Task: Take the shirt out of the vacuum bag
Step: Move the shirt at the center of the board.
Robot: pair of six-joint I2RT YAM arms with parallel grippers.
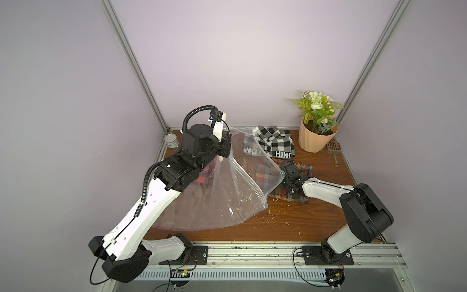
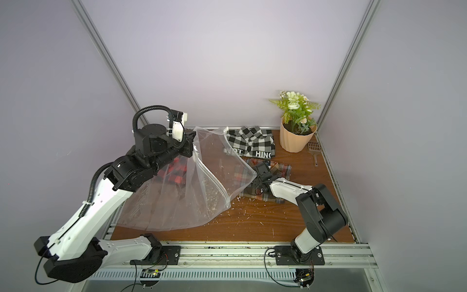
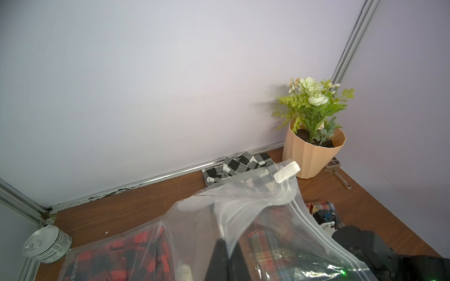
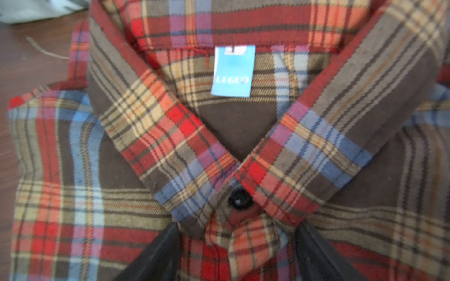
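Observation:
The clear vacuum bag is held up off the table by its zip edge. My left gripper is shut on that plastic, near the white slider. A red-and-black checked shirt lies inside the bag. A brown plaid shirt lies at the bag's mouth, partly seen through the plastic. My right gripper stands open on it, fingers either side of the button strip below the collar.
A black-and-white checked shirt lies at the back wall. A potted plant fills the back right corner, with a brown scoop beside it. A tin can stands at the back left. White crumbs dot the wooden table.

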